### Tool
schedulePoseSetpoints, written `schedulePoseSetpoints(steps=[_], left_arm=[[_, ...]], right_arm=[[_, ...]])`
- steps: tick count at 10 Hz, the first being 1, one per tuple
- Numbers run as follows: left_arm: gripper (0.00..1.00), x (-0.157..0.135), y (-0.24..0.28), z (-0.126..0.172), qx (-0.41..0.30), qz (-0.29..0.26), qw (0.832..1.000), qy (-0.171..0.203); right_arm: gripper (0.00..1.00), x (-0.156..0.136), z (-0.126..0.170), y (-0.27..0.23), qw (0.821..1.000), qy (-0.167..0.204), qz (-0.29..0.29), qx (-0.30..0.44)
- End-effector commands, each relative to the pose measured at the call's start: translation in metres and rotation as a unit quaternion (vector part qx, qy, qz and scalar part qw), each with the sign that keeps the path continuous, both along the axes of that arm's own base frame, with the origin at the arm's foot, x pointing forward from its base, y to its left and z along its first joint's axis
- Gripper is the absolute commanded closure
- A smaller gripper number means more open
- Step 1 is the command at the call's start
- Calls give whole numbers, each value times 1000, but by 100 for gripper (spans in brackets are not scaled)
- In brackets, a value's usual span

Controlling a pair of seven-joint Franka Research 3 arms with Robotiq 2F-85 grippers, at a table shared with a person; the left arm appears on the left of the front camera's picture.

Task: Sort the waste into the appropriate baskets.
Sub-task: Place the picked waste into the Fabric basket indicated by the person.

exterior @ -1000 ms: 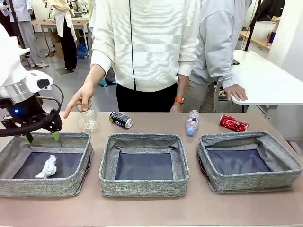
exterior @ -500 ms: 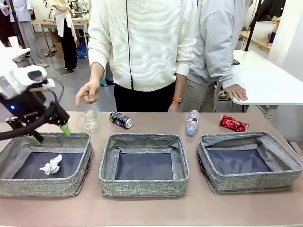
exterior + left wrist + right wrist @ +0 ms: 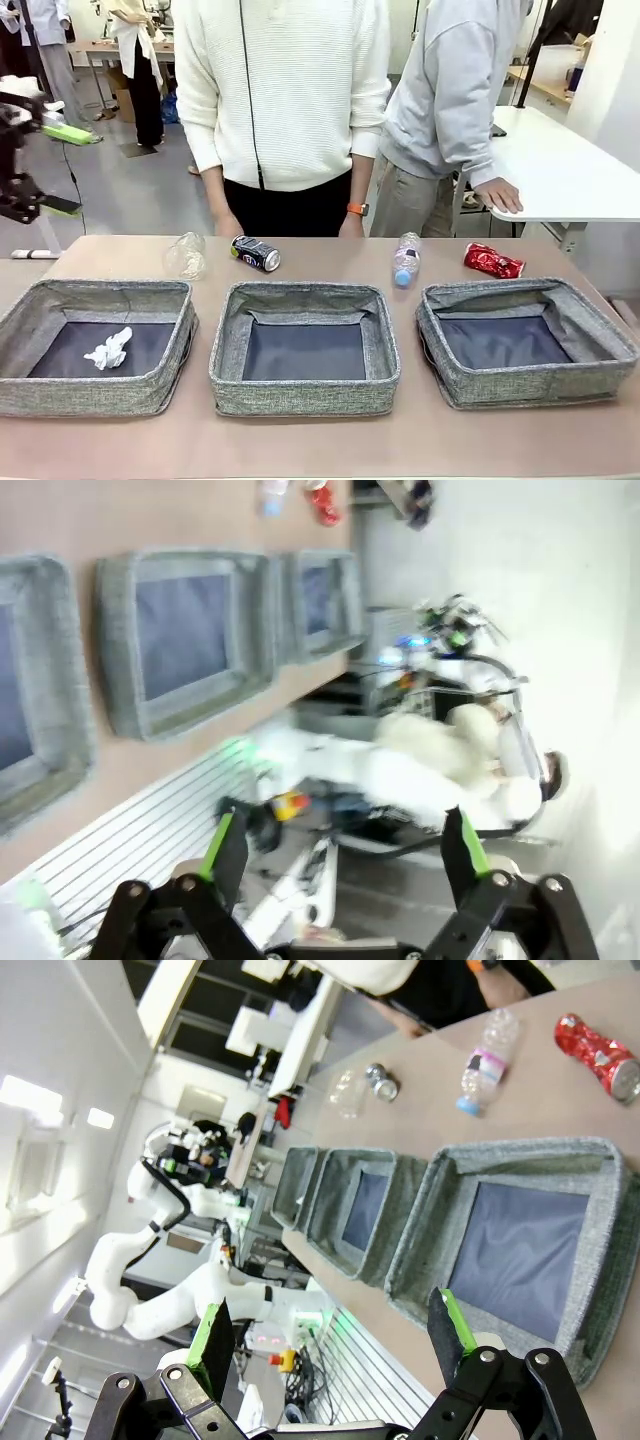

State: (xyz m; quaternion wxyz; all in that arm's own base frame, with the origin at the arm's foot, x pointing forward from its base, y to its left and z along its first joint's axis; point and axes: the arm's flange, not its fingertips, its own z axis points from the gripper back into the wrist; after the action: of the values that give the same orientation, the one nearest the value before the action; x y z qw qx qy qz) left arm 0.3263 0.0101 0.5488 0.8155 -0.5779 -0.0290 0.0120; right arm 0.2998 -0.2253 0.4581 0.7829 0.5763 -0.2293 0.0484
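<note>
Left claw (image 3: pixel 70 172) hung high off the surface's 9 o'clock edge, pads apart, nothing in it. Right claw (image 3: pixel 330 1332) was likewise apart and empty, looking across the 3 o'clock basket (image 3: pixel 520 290).

Crumpled tissue (image 3: pixel 110 350) lay inside the 9 o'clock basket (image 3: pixel 30 300). Centre basket (image 3: pixel 300 292) and the 3 o'clock one held nothing.

Four pieces sat in a row beyond the baskets: crushed clear bottle (image 3: pixel 186 256) at 11, dark blue can (image 3: pixel 256 253) beside it toward 12, pink-label bottle (image 3: pixel 405 260) at 1, crushed red can (image 3: pixel 492 261) at 2.

My reckoning: the crushed clear bottle was the sensible next pick, being nearest my left claw. Drop from above, pads across its narrow part, close gently, since thin plastic likely squirts out. Clear the basket's far rim coming in, and lift high before carrying.

In the way: a person's hand (image 3: pixel 228 226) rested at the 12 o'clock edge, near the can.
</note>
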Motion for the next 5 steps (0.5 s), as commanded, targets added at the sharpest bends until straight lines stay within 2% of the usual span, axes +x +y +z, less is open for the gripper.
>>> schedulePoseSetpoints(steps=[1,3,4,5], left_arm=[[0,0,51,-44,-48,72,995,43],[0,-24,107,-93,-19,113,989,94],[0,-38,132,-115,-29,164,978,123],[0,-17,96,-76,-39,109,990,77]], right_arm=[[0,2,2,1,1000,-16,-1,6],[0,2,2,1,1000,-16,-1,6],[0,2,2,1,1000,-16,-1,6],[0,2,2,1,1000,-16,-1,6]])
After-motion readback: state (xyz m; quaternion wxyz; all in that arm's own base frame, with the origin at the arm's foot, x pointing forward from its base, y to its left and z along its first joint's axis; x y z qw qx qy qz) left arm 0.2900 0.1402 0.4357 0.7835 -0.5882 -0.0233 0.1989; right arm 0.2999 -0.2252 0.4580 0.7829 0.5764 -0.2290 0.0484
